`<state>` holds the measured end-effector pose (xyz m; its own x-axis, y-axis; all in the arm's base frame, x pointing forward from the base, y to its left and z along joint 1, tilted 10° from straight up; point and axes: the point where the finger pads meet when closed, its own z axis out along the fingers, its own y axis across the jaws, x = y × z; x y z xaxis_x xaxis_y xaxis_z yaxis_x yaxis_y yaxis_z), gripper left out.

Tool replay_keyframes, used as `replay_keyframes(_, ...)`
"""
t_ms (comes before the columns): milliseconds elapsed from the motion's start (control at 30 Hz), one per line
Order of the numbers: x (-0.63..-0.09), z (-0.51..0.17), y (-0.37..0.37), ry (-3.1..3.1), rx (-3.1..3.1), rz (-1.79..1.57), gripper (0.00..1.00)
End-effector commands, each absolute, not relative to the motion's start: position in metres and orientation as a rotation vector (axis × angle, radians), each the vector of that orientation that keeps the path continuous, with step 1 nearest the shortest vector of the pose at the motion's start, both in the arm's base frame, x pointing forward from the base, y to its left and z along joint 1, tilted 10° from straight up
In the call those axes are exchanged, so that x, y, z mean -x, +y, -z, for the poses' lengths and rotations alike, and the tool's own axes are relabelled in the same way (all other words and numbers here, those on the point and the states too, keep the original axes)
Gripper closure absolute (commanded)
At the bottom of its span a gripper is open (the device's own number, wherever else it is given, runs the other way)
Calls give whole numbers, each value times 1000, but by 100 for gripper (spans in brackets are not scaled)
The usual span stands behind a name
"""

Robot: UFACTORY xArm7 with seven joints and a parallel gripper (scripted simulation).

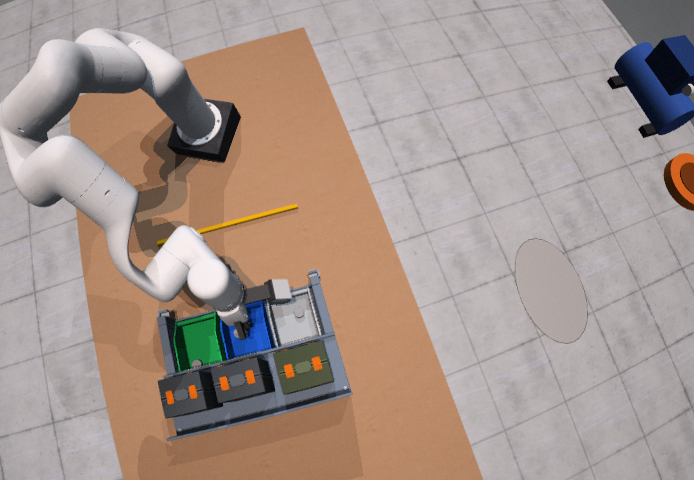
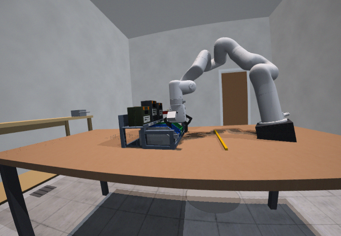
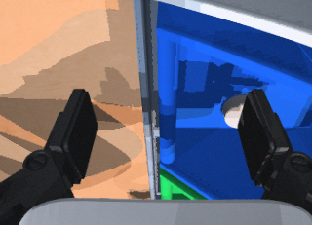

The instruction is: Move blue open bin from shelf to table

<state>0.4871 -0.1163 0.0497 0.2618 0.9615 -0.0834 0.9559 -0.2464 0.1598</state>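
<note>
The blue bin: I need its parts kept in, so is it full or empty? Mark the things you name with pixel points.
Not empty: the wrist view shows a pale round part (image 3: 233,113) inside the blue bin (image 1: 258,333) (image 3: 195,142).

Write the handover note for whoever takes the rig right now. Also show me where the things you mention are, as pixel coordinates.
Gripper (image 1: 242,330) (image 2: 180,125) (image 3: 167,107): open, holding nothing, one finger over the blue bin's inside, the other on the table side of its front wall.
Blue bin (image 1: 257,333) (image 3: 205,147): on the shelf (image 1: 327,314) (image 2: 142,139) between the green bin (image 1: 200,339) and the pale one (image 1: 288,325), a round part (image 3: 233,113) inside.
Done: gripper placed over the bin's front.
Left: grip, lift out, stand flat on the table, release.
</note>
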Motion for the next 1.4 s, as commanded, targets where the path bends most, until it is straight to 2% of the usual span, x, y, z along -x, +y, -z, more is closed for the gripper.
replay_keyframes(0,-489,-51,-116,1806,-2345,-50,0)
replay_keyframes(1300,-489,-52,-116,1806,-2345,-50,0)
replay_keyframes(1333,-489,-52,-116,1806,-2345,-50,100)
replay_keyframes(1367,-489,-52,-116,1806,-2345,-50,100)
